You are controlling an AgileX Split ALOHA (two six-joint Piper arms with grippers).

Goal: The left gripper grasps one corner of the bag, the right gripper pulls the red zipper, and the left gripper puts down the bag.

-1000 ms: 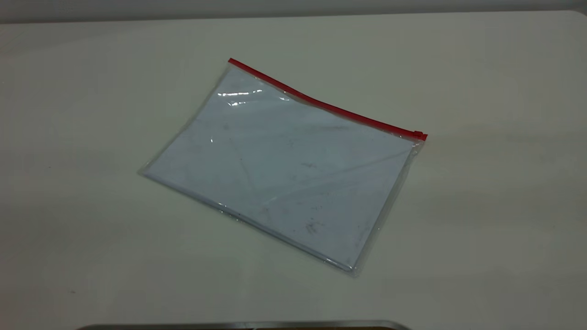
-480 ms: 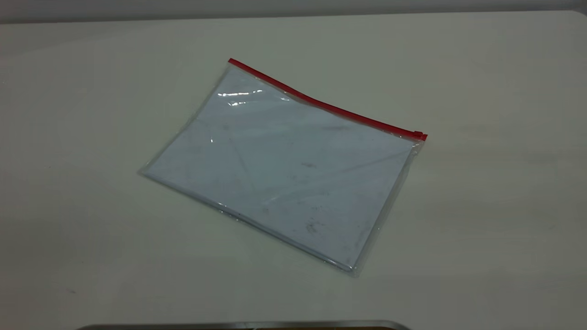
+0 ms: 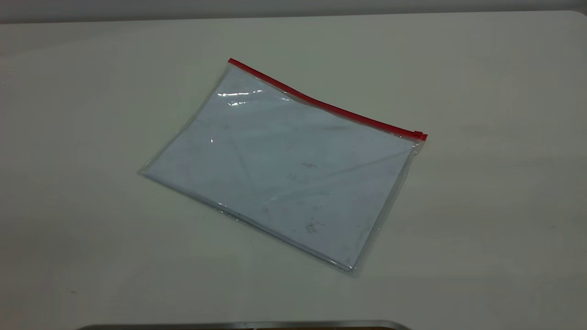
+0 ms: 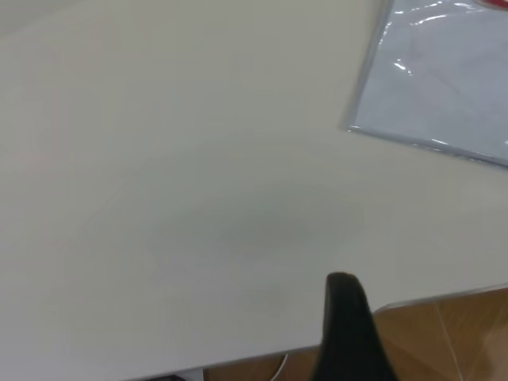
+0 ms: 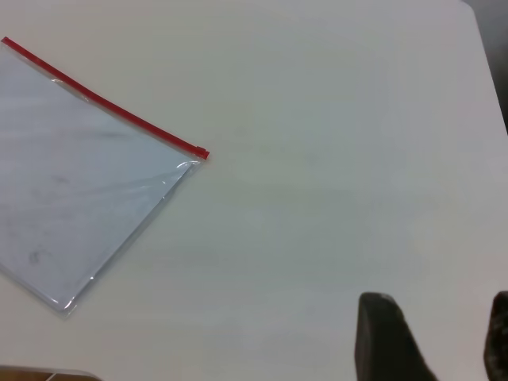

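Observation:
The bag point(image 3: 284, 165), a flat clear pouch with a smudged white sheet inside, lies flat on the white table. The red zipper point(image 3: 321, 104) runs along its far edge, with the slider tab point(image 3: 418, 134) at the right end. The corner of the bag point(image 3: 230, 61) is the far left end of the strip. Neither gripper shows in the exterior view. In the left wrist view my left gripper point(image 4: 346, 317) is near the table's edge, well away from the bag point(image 4: 444, 87). My right gripper point(image 5: 439, 305) is open and empty, off to the side of the bag point(image 5: 79, 198) and slider point(image 5: 202, 152).
A grey metal edge point(image 3: 243, 325) shows at the table's near side. The wooden floor point(image 4: 452, 333) shows past the table edge beside my left gripper. The table's rounded corner point(image 5: 480, 32) is at the far right.

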